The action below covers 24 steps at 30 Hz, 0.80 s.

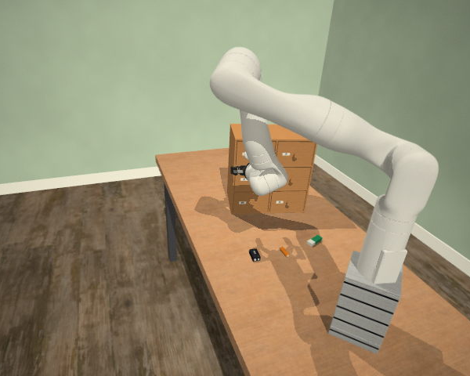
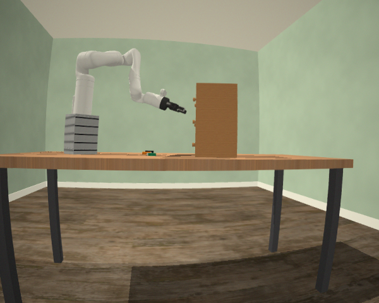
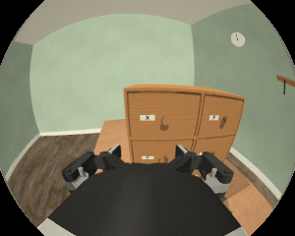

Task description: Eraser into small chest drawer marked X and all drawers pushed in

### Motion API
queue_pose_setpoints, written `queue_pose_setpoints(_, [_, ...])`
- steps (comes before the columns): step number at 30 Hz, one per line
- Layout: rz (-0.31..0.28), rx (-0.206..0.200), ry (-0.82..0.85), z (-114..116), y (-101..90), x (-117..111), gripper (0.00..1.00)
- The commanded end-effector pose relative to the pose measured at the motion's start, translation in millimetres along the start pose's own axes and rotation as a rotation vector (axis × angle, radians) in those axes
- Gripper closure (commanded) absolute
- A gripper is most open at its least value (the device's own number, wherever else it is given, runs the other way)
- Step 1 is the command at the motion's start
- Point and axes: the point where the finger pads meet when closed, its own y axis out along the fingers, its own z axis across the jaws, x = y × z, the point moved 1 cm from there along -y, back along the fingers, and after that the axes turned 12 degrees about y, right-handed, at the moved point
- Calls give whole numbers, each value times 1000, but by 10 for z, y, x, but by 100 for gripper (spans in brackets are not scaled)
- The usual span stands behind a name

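The eraser [image 1: 314, 240] [image 2: 151, 154], green with a white end, lies on the table in front of the chest. The wooden chest [image 1: 272, 132] [image 2: 216, 120] [image 3: 162, 88] stands upright, with two columns of three drawers. The drawer marked X [image 3: 179, 104] is the top left one in the wrist view; its round knob [image 3: 165, 121] faces me. All visible drawer fronts look pushed in. My gripper [image 2: 185, 111] [image 3: 147, 151] is open and empty, in front of the chest's left column and below the X knob's height, not touching it. In the top view the arm hides part of the left column.
A black object [image 1: 254, 254] and a small orange object [image 1: 283, 251] lie on the table [image 1: 243, 299] [image 2: 170, 163], left of the eraser in the top view. Other drawer knobs stick out from the chest front. The arm's base block [image 1: 364, 307] [image 2: 81, 133] stands on the table.
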Motion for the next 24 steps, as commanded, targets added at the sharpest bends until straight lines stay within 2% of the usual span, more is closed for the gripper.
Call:
queue_pose_setpoints(1, [1, -1, 1, -4, -1, -8, 0])
queue_pose_setpoints(24, [-29, 6, 1, -8, -27, -27, 0])
